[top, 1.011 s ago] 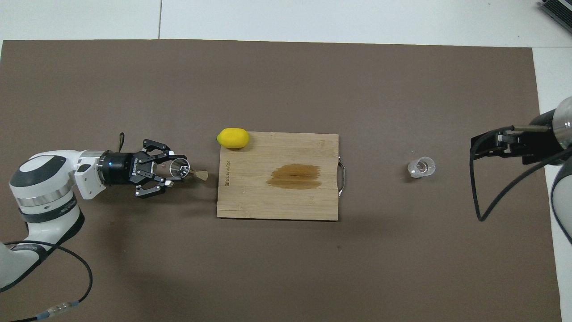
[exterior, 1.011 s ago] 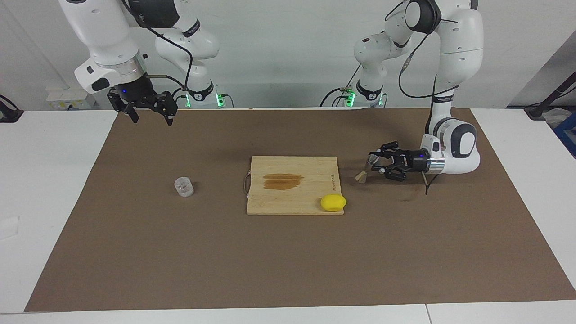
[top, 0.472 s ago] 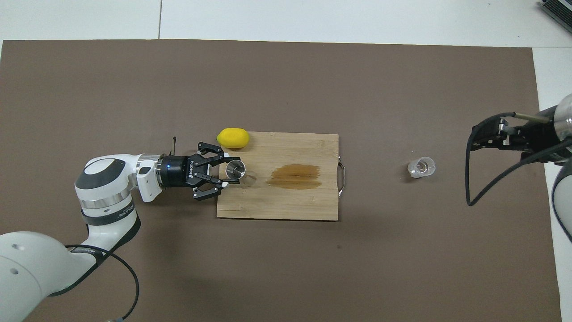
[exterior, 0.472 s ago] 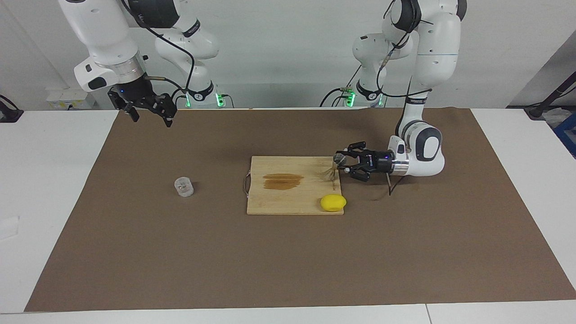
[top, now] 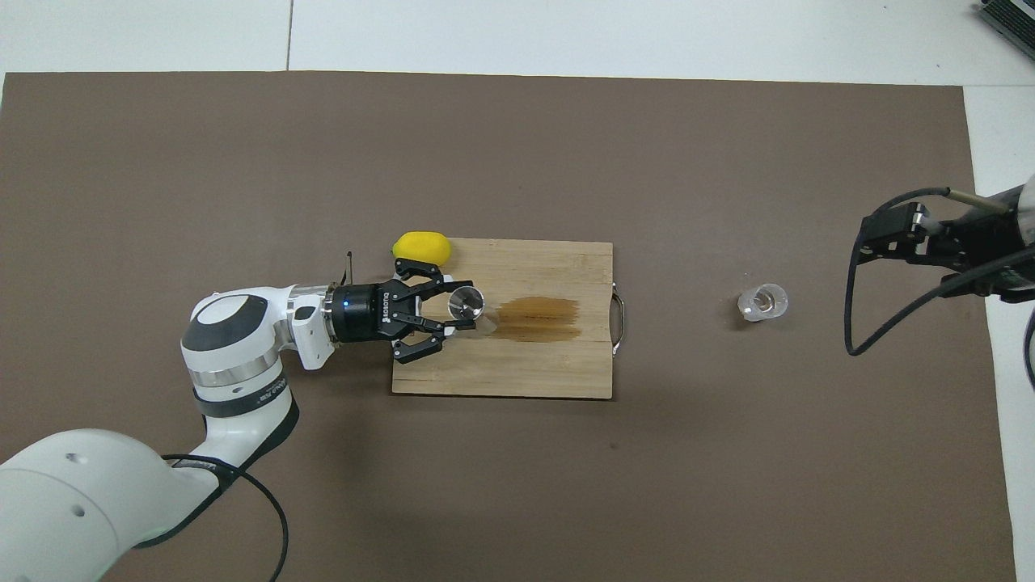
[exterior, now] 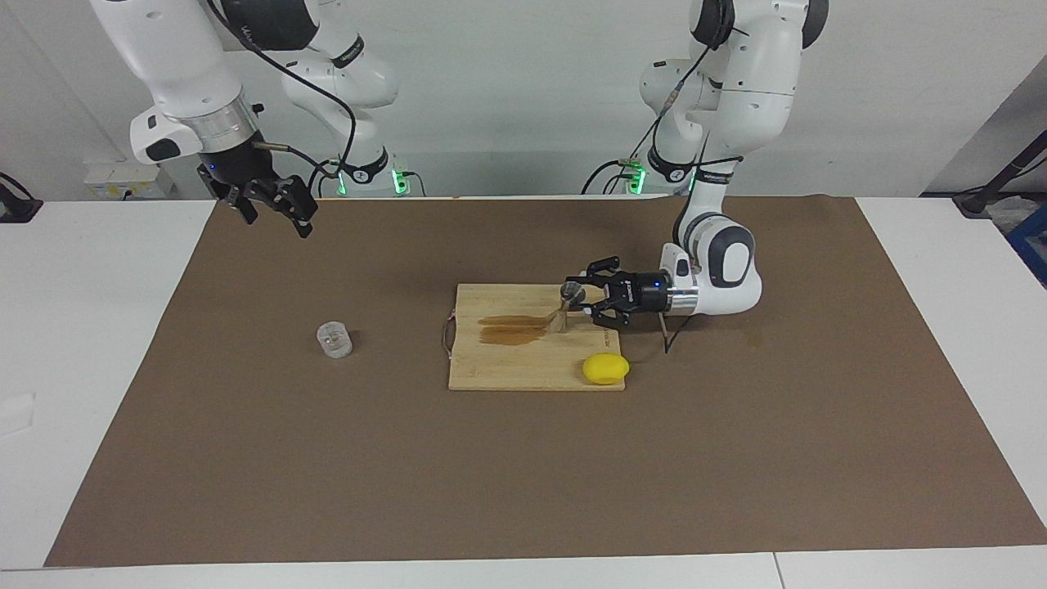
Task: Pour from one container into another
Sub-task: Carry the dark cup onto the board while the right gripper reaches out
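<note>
We cannot tell whether the glass (exterior: 334, 339) holds anything; it is too small and clear in both views. The jigger (exterior: 568, 304) is partly covered by the left gripper (exterior: 579, 301), so we cannot see how the fingers sit on its waist. From overhead, the right arm (top: 970, 242) is cut off by the frame's edge, leaving only its wrist and cable. The print along the board's (top: 517, 364) edge is too small to read. The arms' upper links run out of the top of the facing view.

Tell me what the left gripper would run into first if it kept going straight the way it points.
Probably nothing on the board: the left gripper, carrying the steel jigger above the cutting board, points toward the glass cup, but high enough to pass over it.
</note>
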